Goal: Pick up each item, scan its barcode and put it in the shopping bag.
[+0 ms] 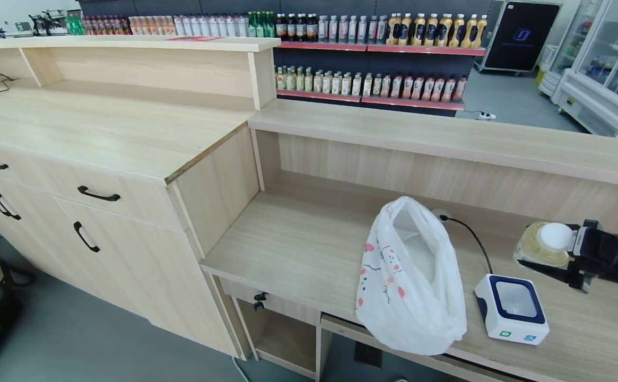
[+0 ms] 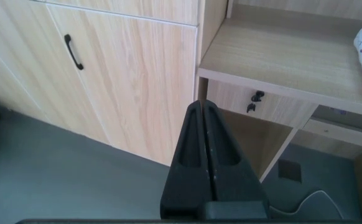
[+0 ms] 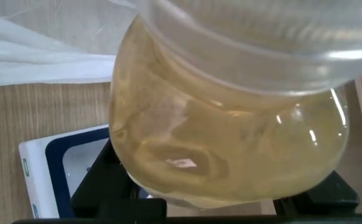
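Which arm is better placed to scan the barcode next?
Right. The right gripper holds the bottle close by the scanner; the left gripper is shut on nothing, low beside the cabinet doors, off the counter.

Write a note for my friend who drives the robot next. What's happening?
Left gripper: shut, empty, low by the cabinet.
Right gripper: shut on a bottle, above the counter near the scanner.
Bag: open on the counter, left of the scanner.
Done: bottle picked up. Scanned or not, cannot tell.
Left: scan if needed, then bag it.
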